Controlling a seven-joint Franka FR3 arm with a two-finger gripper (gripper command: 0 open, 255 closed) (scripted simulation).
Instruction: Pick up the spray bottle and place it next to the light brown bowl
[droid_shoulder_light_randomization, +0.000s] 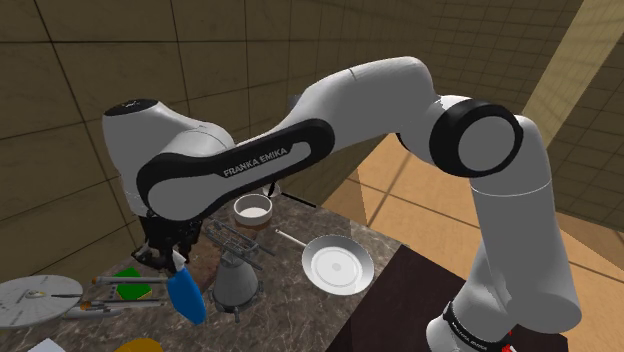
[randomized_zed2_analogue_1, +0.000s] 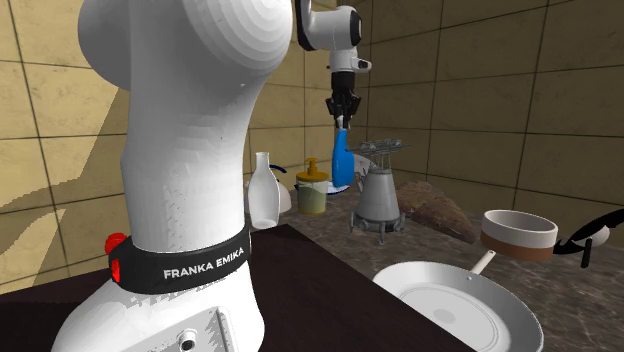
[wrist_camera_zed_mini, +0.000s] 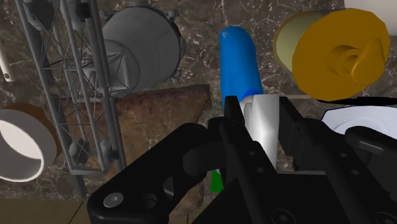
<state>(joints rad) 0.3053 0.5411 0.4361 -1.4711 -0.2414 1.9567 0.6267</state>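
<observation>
Your end effector (wrist_camera_zed_mini: 261, 119) is pinching the spray bottle (wrist_camera_zed_mini: 238, 60) by its white neck. The blue body hangs below it over the bench (wrist_camera_zed_mini: 191, 60), apparently clear of the surface. The pickup looks done, so you're at the carry. Beyond the bottle stands a grey cone-shaped vessel (randomized_zed2_analogue_1: 378, 198), and farther on is the light brown bowl (wrist_camera_zed_mini: 22, 146). Next, travel high enough to clear that vessel, then lower the bottle upright just beside the bowl without knocking it.
</observation>
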